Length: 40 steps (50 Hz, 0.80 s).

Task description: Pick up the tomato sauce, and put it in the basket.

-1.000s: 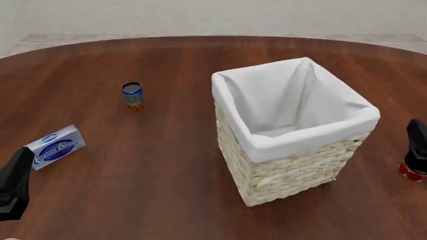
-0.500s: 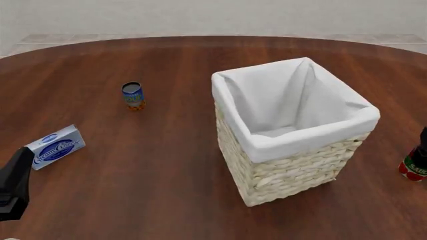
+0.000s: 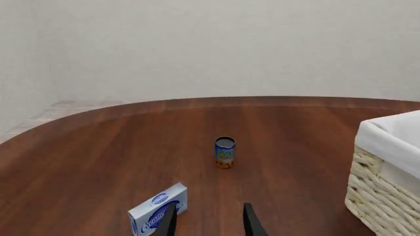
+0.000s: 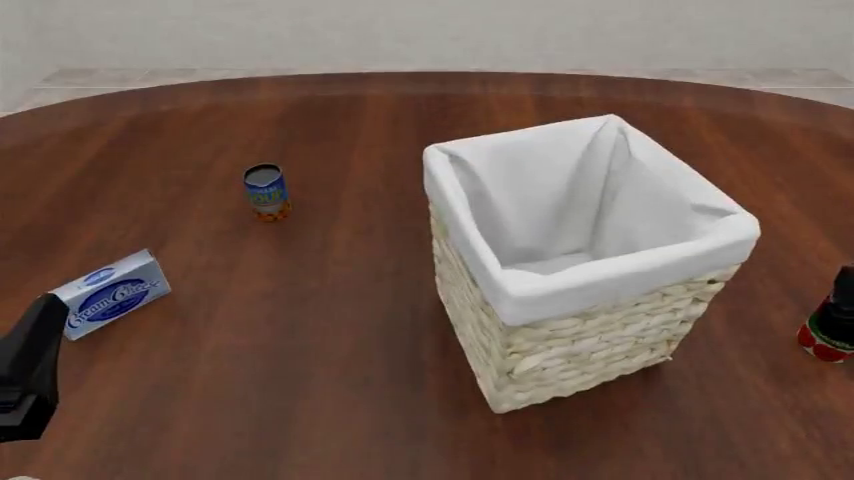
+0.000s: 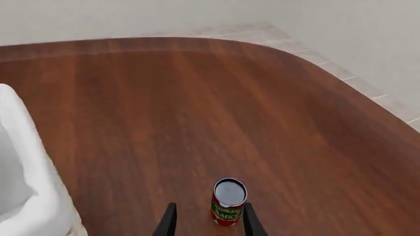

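The tomato sauce (image 5: 229,201), a small red can with a grey top, stands upright on the table just ahead of my right gripper (image 5: 208,223), close to one finger (image 5: 250,221). The gripper is open and not touching the can. In the front view the can (image 4: 825,341) shows at the far right edge, partly behind the right gripper (image 4: 843,298). The basket (image 4: 587,290), pale wicker with a white lining, stands left of the can and is empty. My left gripper (image 3: 210,223) is open and empty, low at the front left.
A blue can with an orange base (image 4: 267,192) stands at the back left. A blue and white cream cheese box (image 4: 111,293) lies near the left gripper (image 4: 34,360). The table edge (image 5: 341,81) curves beyond the tomato sauce.
My right gripper has shifted right, nearly out of the front view, uncovering more of the tomato sauce can, then slightly back, covering part of it again. The left arm and all objects have not moved.
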Available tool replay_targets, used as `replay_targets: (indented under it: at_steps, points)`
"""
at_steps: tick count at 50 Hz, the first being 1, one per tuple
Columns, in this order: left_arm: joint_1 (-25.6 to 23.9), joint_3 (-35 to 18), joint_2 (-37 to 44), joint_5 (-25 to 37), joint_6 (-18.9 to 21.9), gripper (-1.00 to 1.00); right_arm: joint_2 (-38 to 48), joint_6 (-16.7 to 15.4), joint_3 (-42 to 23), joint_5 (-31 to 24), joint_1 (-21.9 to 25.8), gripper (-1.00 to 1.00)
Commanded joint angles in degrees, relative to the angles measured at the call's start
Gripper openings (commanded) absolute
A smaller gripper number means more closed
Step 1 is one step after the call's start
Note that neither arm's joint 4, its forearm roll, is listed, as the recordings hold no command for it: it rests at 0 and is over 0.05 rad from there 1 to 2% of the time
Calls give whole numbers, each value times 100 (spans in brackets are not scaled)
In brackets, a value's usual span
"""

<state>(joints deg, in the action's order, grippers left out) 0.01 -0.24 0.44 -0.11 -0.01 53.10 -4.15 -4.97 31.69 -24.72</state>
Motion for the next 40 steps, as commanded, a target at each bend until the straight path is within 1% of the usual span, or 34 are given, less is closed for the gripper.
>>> replay_targets:
  at_steps: [1,5,7,8,9,21,26,28,36,40]
  points:
    - [0,0,-1,0,2,100,894,76,28,803,-126,100]
    - [1,0,0,0,0,100,1208,107,66,1128,-179,100]
    - [0,0,-1,0,0,100,1281,94,72,1198,-188,100]
    - [1,0,-1,0,0,100,1418,109,79,1331,-210,100]
    - [0,0,1,0,0,100,1507,66,79,1411,-253,100]
    - [0,0,-1,0,-2,100,1867,81,28,1699,-345,100]
    - [0,0,0,0,0,100,2157,102,-18,1911,-341,100]
    - [0,0,0,0,0,100,2439,107,-61,2120,-330,100]
    - [0,0,0,0,1,100,2838,101,-172,2393,-330,100]
    - [1,0,1,0,-1,100,3174,108,-275,2602,-368,100]
